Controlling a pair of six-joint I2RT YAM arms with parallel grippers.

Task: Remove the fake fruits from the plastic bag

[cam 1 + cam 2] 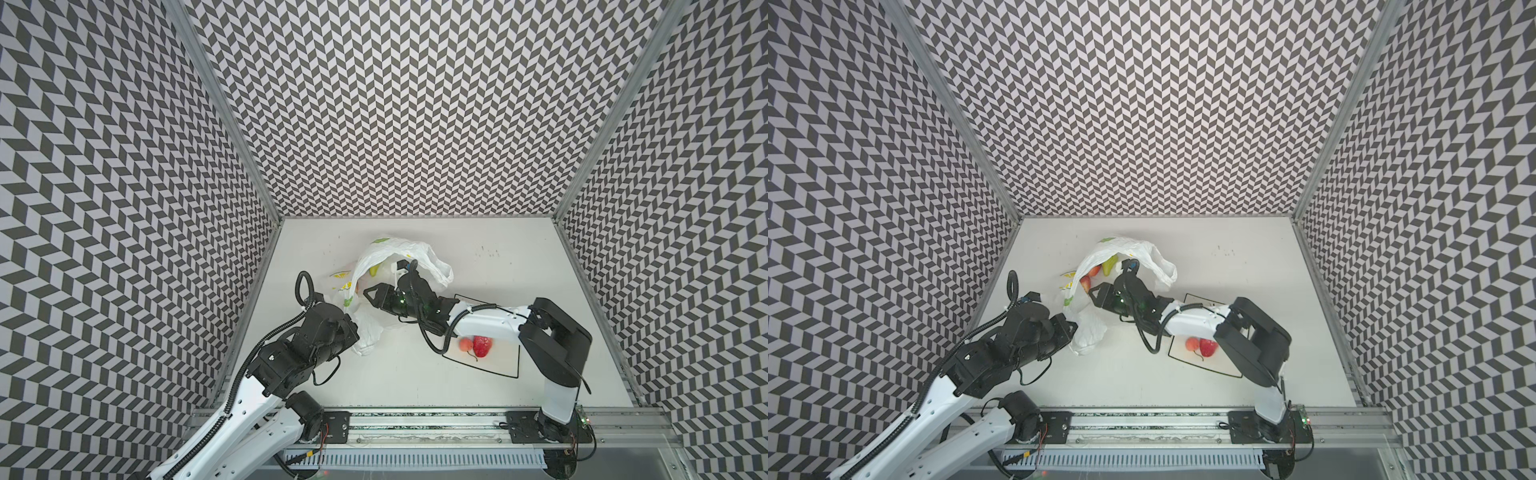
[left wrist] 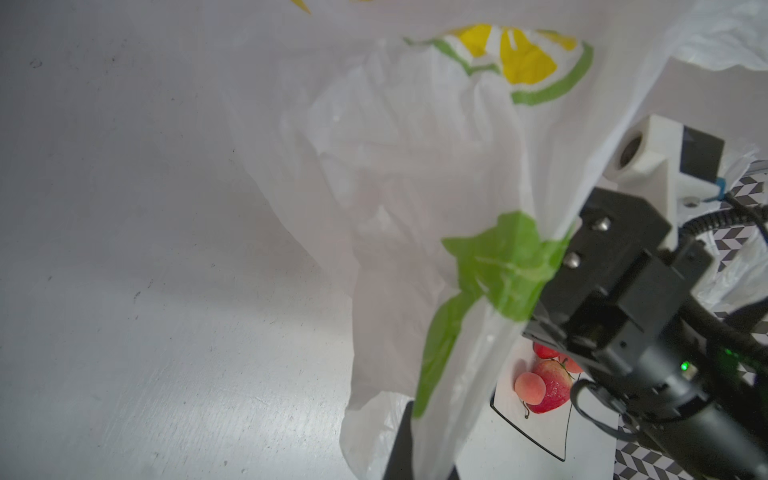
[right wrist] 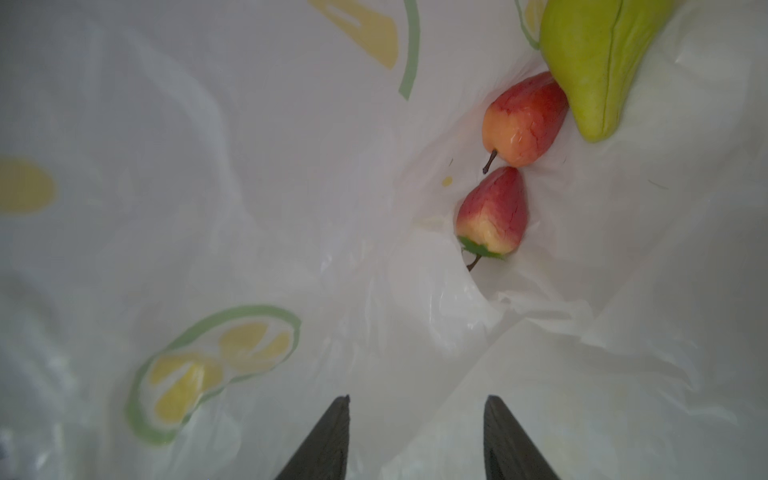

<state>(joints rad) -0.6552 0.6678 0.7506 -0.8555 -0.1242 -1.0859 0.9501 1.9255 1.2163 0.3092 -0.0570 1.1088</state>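
The plastic bag (image 1: 376, 254) lies crumpled at mid-table, its mouth held up. My left gripper (image 1: 354, 330) is shut on the bag's near edge; in the left wrist view the film (image 2: 415, 166) drapes over one dark finger (image 2: 400, 451). My right gripper (image 1: 1090, 291) reaches into the bag's mouth, open with nothing between its fingers (image 3: 415, 399). Ahead of it inside the bag (image 3: 291, 208) lie two red-yellow stemmed fake fruits (image 3: 525, 120) (image 3: 494, 212) and a lumpy green one (image 3: 598, 62), all clear of the fingertips. In a top view they show through the opening (image 1: 1094, 271).
A square white black-rimmed plate (image 1: 498, 365) lies under the right forearm, with a small orange round fruit (image 1: 465, 345) and a red strawberry (image 1: 483, 346) on it. Patterned walls enclose the table on three sides. The arms' base rail (image 1: 415, 430) runs along the front edge.
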